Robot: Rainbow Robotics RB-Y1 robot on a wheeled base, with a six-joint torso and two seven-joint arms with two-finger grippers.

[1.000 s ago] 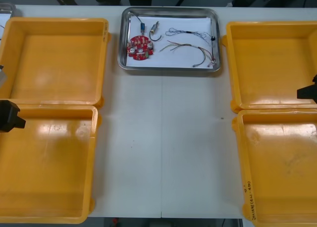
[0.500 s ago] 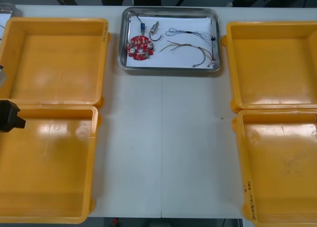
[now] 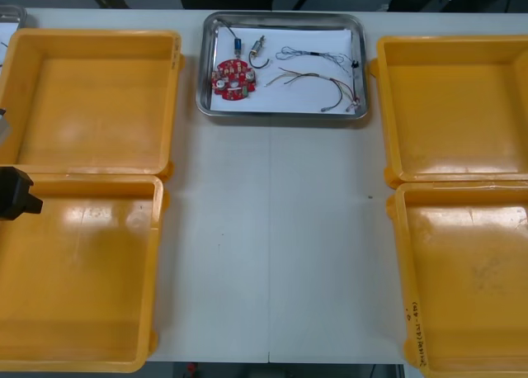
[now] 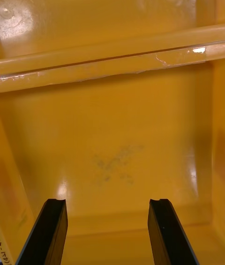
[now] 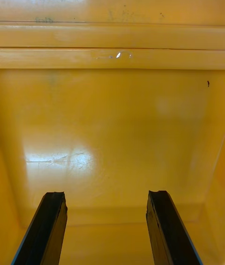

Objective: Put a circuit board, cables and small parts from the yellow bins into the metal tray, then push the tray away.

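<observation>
The loaded tray [image 3: 280, 115] sat at the far edge of the counter [image 3: 272, 229]. The left gripper [image 5: 107, 194] and right gripper [image 4: 105, 201] hung open over bins [image 3: 462, 262]. I judged the task done.

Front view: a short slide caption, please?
Metal tray with red circuit board and cables, between four yellow bins.

The light worktop [image 3: 272, 246] carries yellow bins down both sides. On the left stand the far left bin [image 3: 91, 106] and the near left bin [image 3: 78, 279], rims butted together. On the right, the far right bin [image 3: 454, 106] and the near right bin [image 3: 470, 279] meet the same way. Between the far pair, by the far edge, sits the metal tray [image 3: 200, 64], close to both the left bin and the right one. A thin seam [image 3: 270, 229] runs down the bare middle strip from the tray to the near edge.
</observation>
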